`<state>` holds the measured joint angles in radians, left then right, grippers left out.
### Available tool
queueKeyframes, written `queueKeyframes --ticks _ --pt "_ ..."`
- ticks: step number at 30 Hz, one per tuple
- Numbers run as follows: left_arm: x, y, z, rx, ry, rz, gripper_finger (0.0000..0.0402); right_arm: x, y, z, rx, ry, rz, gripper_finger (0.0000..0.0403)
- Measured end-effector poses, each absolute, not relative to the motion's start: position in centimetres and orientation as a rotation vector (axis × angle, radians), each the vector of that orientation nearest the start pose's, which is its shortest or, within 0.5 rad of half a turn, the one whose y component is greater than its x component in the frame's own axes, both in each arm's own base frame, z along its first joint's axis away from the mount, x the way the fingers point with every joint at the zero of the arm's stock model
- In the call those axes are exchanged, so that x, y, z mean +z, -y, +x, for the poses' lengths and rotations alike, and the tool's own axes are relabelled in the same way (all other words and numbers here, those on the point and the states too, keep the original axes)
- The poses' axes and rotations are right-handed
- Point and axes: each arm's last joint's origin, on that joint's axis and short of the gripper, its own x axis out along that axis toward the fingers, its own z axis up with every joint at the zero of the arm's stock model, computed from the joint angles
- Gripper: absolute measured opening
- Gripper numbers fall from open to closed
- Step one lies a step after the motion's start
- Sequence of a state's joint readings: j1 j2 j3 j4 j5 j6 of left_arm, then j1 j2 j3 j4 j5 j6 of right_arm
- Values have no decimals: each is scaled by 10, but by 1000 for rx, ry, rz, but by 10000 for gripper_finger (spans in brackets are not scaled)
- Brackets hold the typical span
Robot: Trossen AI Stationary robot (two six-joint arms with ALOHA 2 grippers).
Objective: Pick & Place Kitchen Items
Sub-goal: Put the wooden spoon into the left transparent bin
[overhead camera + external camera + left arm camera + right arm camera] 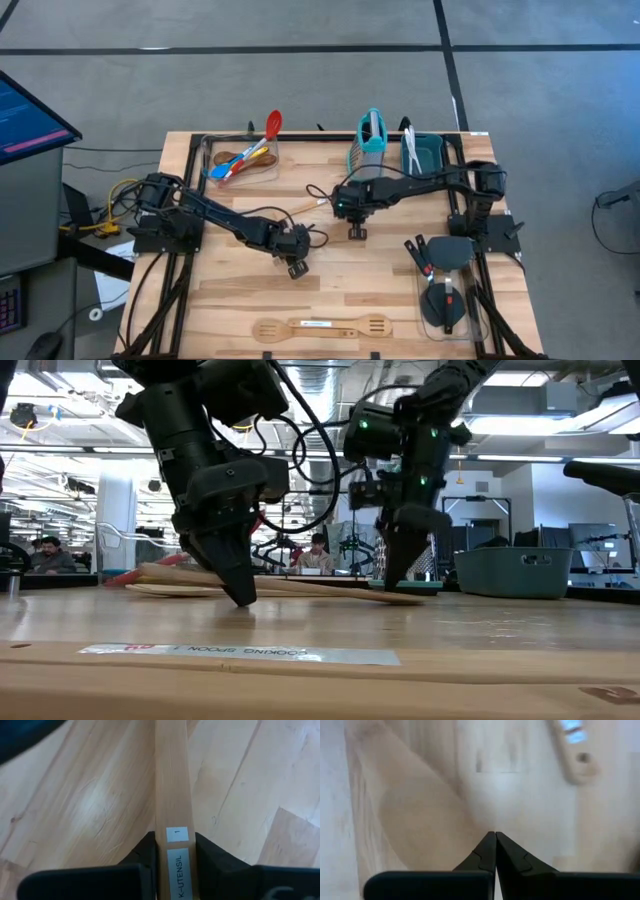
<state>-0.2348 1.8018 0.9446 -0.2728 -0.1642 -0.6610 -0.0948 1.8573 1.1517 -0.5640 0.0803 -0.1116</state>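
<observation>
My left claw (297, 266) is down at the surface (230, 300), clenched on a wooden utensil handle (172, 795). In my left wrist view the handle runs straight out between my fingers (215, 862), pinched on both sides, a white label on it right at the grip. In the low view the claw's tips meet the surface with the handle lying flat beside them.

Beyond that claw, at the far edge, a clear tub (240, 158) holds a red spoon (271, 126) with blue, yellow and wooden ones. Nearer than the claw, by the front edge, lies a wooden spoon (285, 329) end to end with a slotted spatula (360, 326).

My right claw (356, 231) is just right of the left one, pointing down, fingers pressed shut with nothing between them. Beyond it stands the teal grater (371, 140), and beside that a teal bin (425, 152). Farther right, near the front corner, black spatulas (445, 285) lie in a clear container.
</observation>
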Motion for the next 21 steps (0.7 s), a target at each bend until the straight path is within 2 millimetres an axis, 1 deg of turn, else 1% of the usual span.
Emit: queueKeyframes --ticks 3,6,10,13,15,17,19,21 --pt "128 72 320 300 -1068 -364 58 175 33 347 -76 -1289 -95 0" --pt "128 72 320 304 -1065 -367 58 203 26 345 -32 -1245 -105 0" --pt "129 71 320 311 -1057 -353 58 243 17 330 89 -1113 -85 0" --pt "134 70 317 316 -1045 -295 58 268 8 314 141 -989 -82 0" --pt "146 67 314 338 -1005 -237 58 277 2 302 151 -915 -85 0" --pt "162 64 310 353 -957 -190 58 280 -3 290 152 -852 -69 0" --pt "175 59 302 365 -919 -152 58 280 -7 280 149 -795 -47 0" --pt "189 53 292 386 -876 -127 58 274 -11 271 148 -763 -20 0"
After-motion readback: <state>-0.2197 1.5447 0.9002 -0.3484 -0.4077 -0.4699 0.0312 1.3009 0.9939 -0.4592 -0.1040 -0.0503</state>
